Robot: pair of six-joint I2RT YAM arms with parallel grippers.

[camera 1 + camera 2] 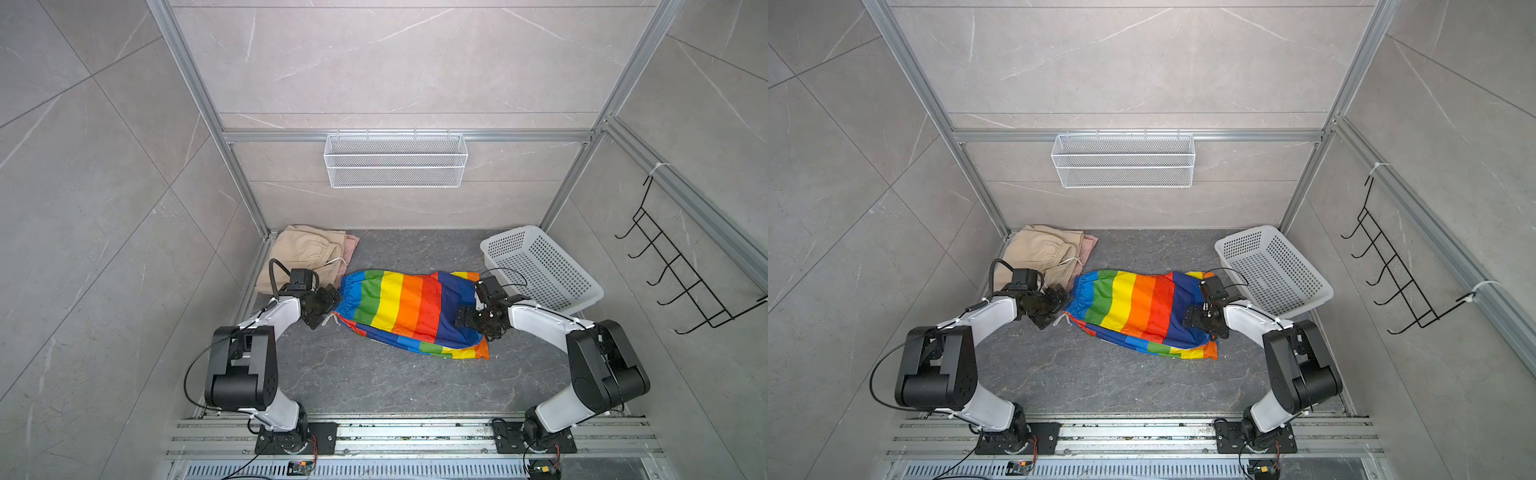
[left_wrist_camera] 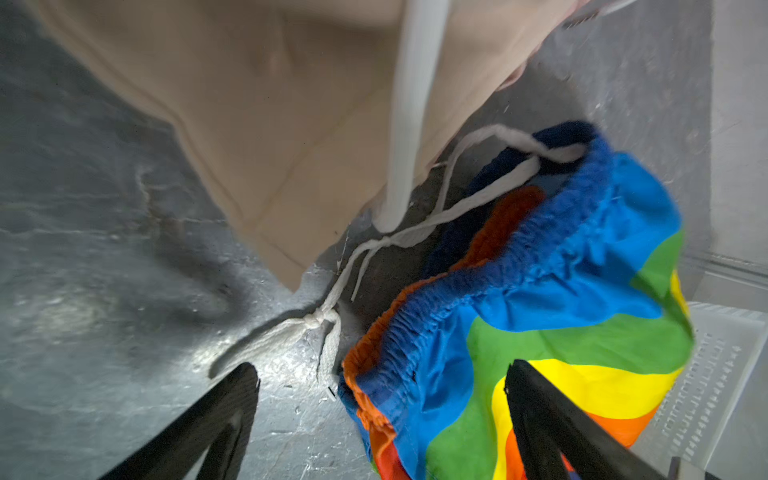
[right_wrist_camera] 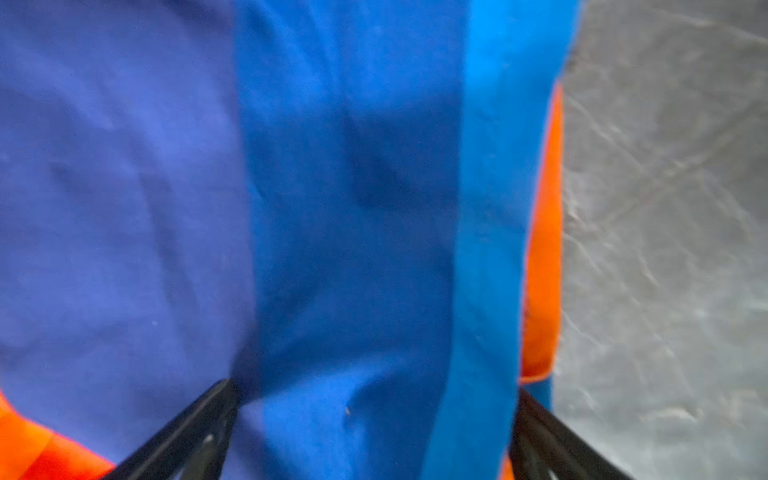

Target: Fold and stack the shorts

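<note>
Where my two arms reach inward from the near edge, the rainbow-striped shorts [image 1: 405, 309] lie across the middle of the dark table [image 1: 374, 386], with the gathered waistband toward my left arm and the leg ends toward my right. A lower layer of the same fabric shows along the near edge.

1. Left gripper [image 1: 328, 311]: positioned at the waistband end. In the left wrist view the fingers [image 2: 540, 415] stand wide apart, one over bare table, one over the striped cloth, with nothing clamped between them. I cannot tell whether a fingertip touches the fabric. The knotted white drawstring [image 2: 318, 322] lies on the table just beyond the jaws.

2. Right gripper [image 1: 467, 320]: positioned over the dark blue stripe near the leg end. In the right wrist view the jaws are spread fully, with blue fabric lying flat beneath them and nothing gripped.

3. Far left corner: the beige shorts [image 1: 299, 249] lie on top of the salmon-pink shorts [image 1: 352, 243], of which only a strip shows at the edge.

4. Far right corner: the white perforated basket [image 1: 505, 243] sits just beside the leg end of the striped shorts. Only its own perforated floor shows inside.

5. Back rail: the white wire basket [image 1: 395, 160] hangs above the table, with only the wall showing through its mesh.
</note>
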